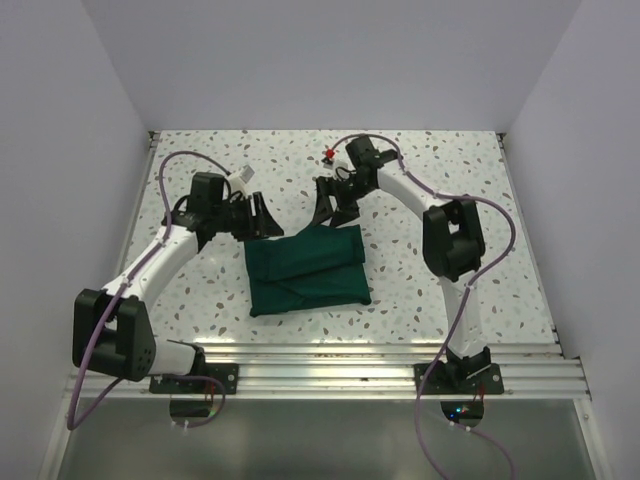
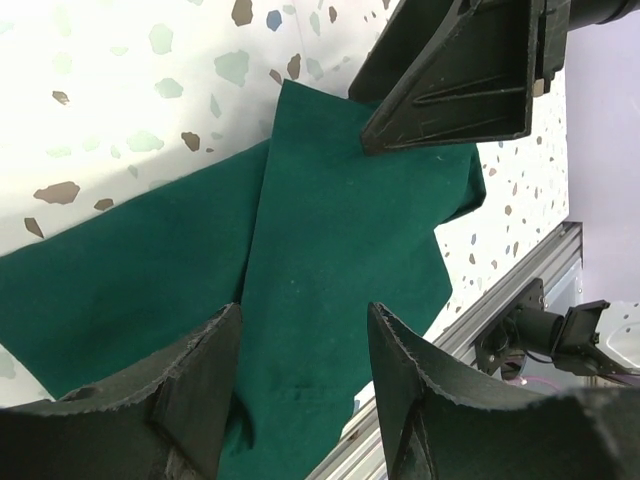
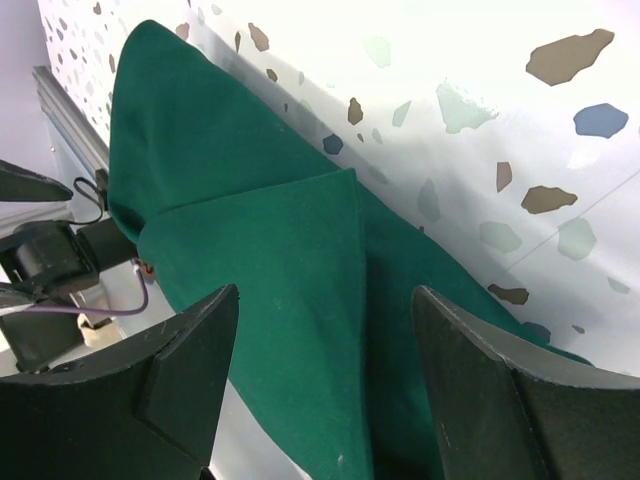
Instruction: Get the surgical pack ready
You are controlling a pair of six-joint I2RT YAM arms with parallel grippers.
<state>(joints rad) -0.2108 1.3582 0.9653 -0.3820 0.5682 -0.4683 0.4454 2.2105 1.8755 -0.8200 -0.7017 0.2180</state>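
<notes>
Dk green surgical pack (image 1: pixel 305 272), white multicolour-speckled table (image 1: pixel 400 290)

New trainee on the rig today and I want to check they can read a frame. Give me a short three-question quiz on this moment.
1. Fill in: the left gripper and right gripper both hover by the surgical pack's ___ edge (near or far, counted from the arm bases).
2. True or false: the right gripper is shut on the surgical pack.
3. Pick one. On the table the surgical pack lies: A, spread out as one flat sheet; B, folded into a bundle; C, draped over the front rail.

Key: 1 far; 2 false, its jaws stand open above the cloth; 3 B.
</notes>
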